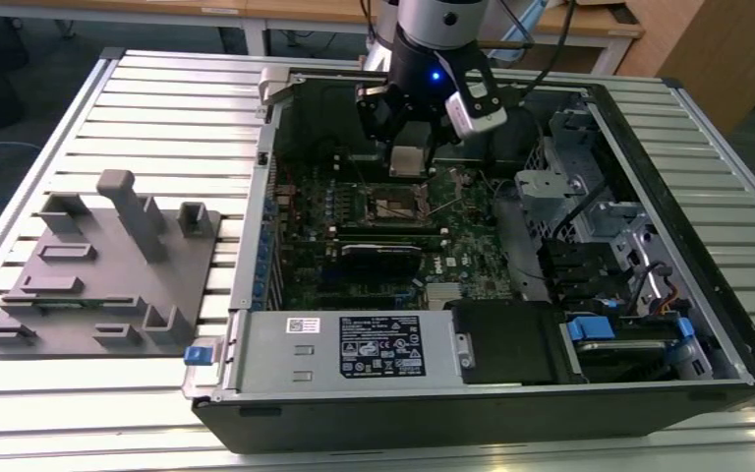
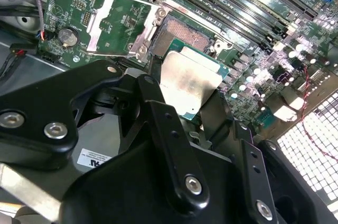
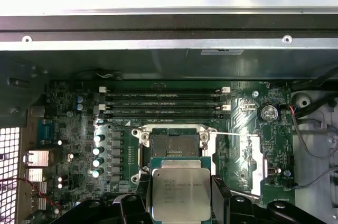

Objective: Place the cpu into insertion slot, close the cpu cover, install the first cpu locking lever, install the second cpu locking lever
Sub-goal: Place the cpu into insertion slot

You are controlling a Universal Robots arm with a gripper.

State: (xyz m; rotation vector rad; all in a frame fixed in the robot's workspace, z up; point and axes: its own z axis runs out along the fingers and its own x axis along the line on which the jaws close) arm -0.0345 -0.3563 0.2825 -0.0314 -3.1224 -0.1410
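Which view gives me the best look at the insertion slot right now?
The first wrist view: it faces the insertion slot nearly square-on, uncovered, with the cpu overlapping one edge. The second wrist view shows it obliquely, partly behind the cpu; the exterior view shows it small and distant.

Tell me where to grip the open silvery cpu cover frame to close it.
Probably the far rail of the thin silvery cpu cover frame, from the side away from the dark square insertion slot: it lies flipped open, hinged at the slot.
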